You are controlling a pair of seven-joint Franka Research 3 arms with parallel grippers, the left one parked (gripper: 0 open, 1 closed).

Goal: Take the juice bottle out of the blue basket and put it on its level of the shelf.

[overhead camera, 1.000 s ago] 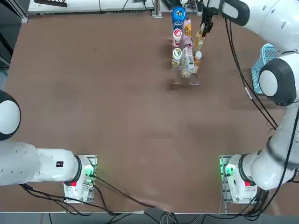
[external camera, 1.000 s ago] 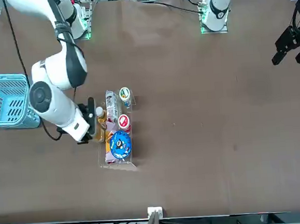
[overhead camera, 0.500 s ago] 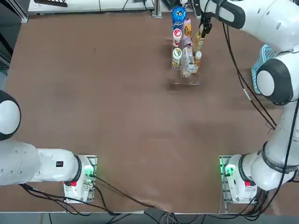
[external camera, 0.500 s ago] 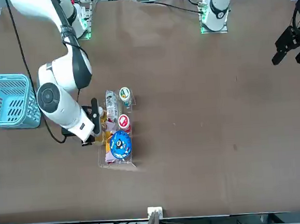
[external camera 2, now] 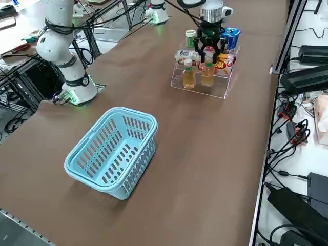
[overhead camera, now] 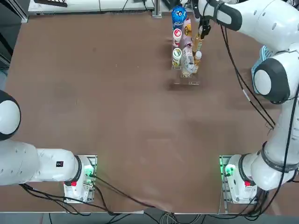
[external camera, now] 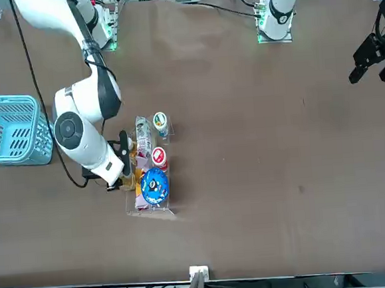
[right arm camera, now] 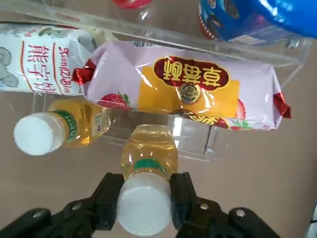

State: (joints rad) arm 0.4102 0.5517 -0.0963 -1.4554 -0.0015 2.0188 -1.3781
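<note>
1. From overhead, the right gripper is a dark blur over the clear acrylic stepped shelf at the tabletop's far edge, and the bottle beneath it hardly shows.
2. The wrist view settles it: the black fingers are clamped on either side of the white cap of the small clear juice bottle of amber juice.
3. That view also shows a second white-capped amber bottle just beside the held one, and behind them a pink and yellow snack packet lying on a higher step.
4. From the right side, the held bottle stands upright at the shelf's lowest, front level, the twin bottle next to it; whether its base touches the step I cannot tell.
5. The front view hides the bottle behind the white arm.
6. The light blue slotted plastic basket sits well apart from the shelf, towards the tabletop's right edge; overhead it is mostly covered by the arm, while the side view shows it whole.
</note>
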